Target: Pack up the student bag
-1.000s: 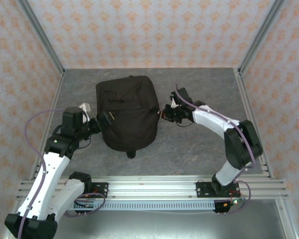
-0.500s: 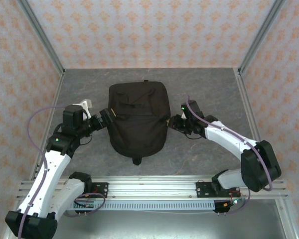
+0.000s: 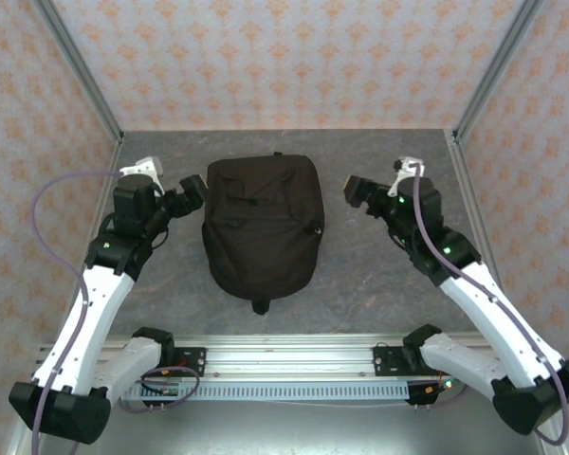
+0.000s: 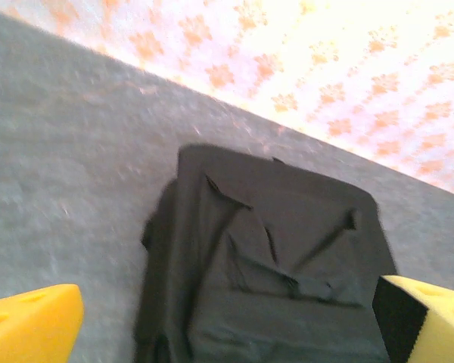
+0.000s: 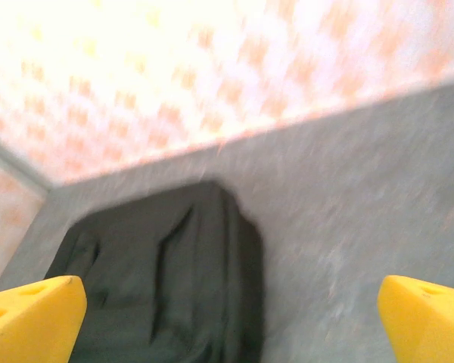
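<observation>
Right hand (image 3: 357, 191) just released the student bag (image 3: 263, 227) and pulled back, fingers spread wide, empty. Left hand (image 3: 193, 191) backed off too, open and empty. Bag shifted right and now lies flat mid-tabletop (image 3: 379, 284) between the arms, touching neither. Packing looks finished.
</observation>
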Robot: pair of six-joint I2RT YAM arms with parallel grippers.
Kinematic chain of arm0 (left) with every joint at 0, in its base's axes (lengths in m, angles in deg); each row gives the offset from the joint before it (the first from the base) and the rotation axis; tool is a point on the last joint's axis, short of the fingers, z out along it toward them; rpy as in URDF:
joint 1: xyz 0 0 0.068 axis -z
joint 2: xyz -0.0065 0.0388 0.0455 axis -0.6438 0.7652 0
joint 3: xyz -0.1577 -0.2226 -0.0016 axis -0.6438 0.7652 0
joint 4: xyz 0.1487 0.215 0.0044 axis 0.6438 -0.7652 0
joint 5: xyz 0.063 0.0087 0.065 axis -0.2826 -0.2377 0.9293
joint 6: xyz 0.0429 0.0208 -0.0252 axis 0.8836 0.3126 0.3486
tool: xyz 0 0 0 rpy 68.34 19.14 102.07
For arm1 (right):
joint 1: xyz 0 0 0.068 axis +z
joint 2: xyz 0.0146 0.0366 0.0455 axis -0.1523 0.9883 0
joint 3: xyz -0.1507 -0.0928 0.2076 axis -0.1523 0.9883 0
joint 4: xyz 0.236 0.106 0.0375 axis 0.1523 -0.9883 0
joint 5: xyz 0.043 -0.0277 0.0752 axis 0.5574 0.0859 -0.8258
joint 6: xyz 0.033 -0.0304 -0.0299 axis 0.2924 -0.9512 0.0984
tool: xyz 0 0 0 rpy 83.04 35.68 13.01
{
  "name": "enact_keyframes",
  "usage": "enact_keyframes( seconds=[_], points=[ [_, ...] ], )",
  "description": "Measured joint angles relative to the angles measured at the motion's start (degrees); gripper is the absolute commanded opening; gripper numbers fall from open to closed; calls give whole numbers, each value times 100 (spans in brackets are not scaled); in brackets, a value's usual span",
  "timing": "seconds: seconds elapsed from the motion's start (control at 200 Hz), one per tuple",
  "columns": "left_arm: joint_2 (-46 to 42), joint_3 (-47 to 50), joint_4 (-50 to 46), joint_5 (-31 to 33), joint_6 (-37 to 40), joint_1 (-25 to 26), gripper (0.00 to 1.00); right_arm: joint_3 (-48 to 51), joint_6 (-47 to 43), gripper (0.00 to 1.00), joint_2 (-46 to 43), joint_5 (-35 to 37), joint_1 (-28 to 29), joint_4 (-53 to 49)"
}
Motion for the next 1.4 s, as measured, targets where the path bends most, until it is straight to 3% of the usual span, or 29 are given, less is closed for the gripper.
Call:
enact_keyframes(
  seconds=[0.14,0.295,0.485,0.636,0.831,1.036,1.401],
  points=[
    [328,708,1169,789,918,-70,100,1062,-1342,99,-116,634,-2,1515],
    [1001,1700,2181,1307,1322,-446,100,2184,-2352,99,337,1231,-142,2826],
    [2286,2192,3298,1565,1491,-520,100,3366,-2186,99,765,1700,-1316,4249],
    [2850,2680,4481,1589,1698,-520,100,3742,-1971,99,1923,1856,-1659,5265],
    [3069,3200,5792,1513,1919,-507,100,3971,-1834,99,3265,1388,-2179,6564],
    [3128,3263,6225,1554,1991,-446,100,3392,-1644,99,3574,798,-2518,6321],
    [3128,3263,6395,1569,2050,-433,100,3338,-1598,99,3563,525,-2549,6314]
  ],
)
